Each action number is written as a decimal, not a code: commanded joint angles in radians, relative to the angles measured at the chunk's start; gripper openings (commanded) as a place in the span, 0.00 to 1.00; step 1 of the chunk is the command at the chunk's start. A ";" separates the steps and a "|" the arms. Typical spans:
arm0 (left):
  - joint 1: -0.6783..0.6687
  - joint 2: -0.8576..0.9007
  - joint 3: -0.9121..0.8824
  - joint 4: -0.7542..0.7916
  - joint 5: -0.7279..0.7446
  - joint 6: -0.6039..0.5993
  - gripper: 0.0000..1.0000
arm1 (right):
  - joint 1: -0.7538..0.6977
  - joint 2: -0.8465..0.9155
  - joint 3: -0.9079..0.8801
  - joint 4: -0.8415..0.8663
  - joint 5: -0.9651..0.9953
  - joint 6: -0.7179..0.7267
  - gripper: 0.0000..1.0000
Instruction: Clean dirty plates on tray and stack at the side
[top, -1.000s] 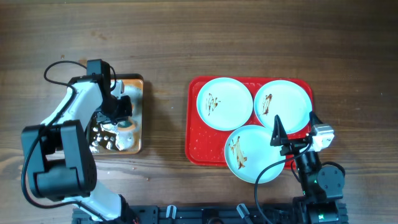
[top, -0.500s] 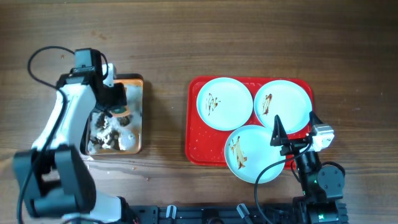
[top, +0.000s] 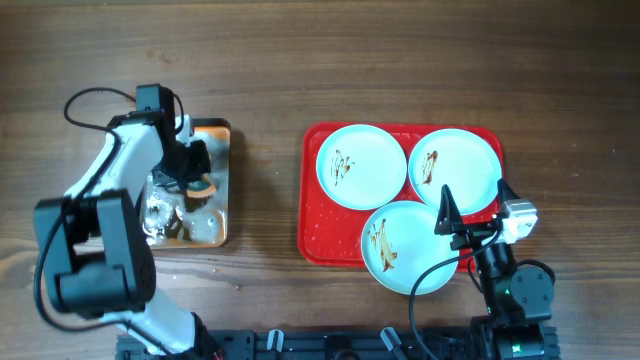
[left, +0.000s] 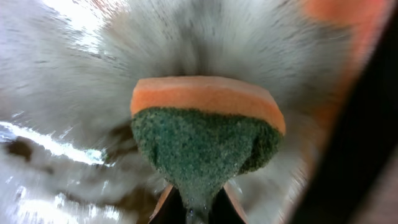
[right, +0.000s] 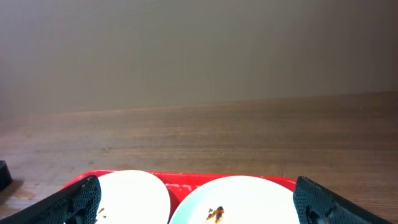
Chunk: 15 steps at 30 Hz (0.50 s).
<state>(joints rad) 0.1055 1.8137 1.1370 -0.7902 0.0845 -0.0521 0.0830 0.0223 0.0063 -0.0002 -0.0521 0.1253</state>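
Three plates (top: 362, 165) on the red tray (top: 322, 238), each streaked with brown sauce. Two lie side by side at the far edge; the third overhangs the near rim. My right gripper (top: 472, 205) hovers by the tray's near right corner, jaws wide apart, empty. My left gripper (top: 190, 172) is clamped on an orange-green sponge (left: 205, 124) over the wet metal tray (top: 215, 232).

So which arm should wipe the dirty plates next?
Probably left: the left gripper is shut on the sponge over the metal tray. The right gripper is open and empty by the plates.
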 joint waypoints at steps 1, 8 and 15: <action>0.003 -0.206 0.000 -0.053 0.018 -0.035 0.04 | 0.004 -0.005 -0.001 0.002 -0.016 -0.018 1.00; 0.003 -0.335 0.000 -0.142 0.021 -0.059 0.04 | 0.004 -0.005 -0.001 0.003 -0.024 0.005 1.00; 0.003 -0.336 0.000 -0.134 0.030 -0.061 0.04 | 0.004 0.011 0.078 -0.170 -0.213 0.382 1.00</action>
<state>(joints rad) 0.1055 1.5002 1.1362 -0.9298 0.0998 -0.0959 0.0826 0.0223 0.0223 -0.0803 -0.1184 0.3851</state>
